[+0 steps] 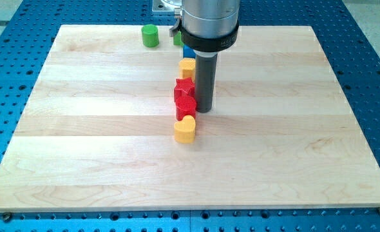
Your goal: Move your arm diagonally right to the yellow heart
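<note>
the arm (209, 22) is cut off by the view's top edge. near the bench's (80, 161) far edge, a green block (176, 39) and a blue block (186, 51) are mostly hidden behind the arm, shapes unclear.

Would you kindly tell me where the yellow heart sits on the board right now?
The yellow heart lies near the board's middle, just below the red block in the central column of blocks, slightly below and to the view's left of my tip.

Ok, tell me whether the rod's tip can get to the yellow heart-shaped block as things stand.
Probably yes. My tip sits just right of the red block, and the yellow heart lies diagonally toward the view's bottom-left with bare board between.
</note>
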{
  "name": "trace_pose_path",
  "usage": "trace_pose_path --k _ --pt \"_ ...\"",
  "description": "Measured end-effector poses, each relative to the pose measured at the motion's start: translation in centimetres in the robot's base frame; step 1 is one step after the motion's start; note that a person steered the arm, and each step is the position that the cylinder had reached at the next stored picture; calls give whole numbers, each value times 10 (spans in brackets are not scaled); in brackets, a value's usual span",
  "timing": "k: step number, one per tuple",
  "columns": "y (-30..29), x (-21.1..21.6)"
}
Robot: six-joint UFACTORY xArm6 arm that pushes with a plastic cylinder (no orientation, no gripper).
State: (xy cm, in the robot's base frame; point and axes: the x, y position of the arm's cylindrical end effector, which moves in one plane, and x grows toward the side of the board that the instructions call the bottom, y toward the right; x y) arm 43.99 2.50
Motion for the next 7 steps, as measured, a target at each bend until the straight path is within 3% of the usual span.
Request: trace_pose_path --k 3,5,6,7 --pt "11 0" --pt "53 29" --pt "48 34" --pt "25 73"
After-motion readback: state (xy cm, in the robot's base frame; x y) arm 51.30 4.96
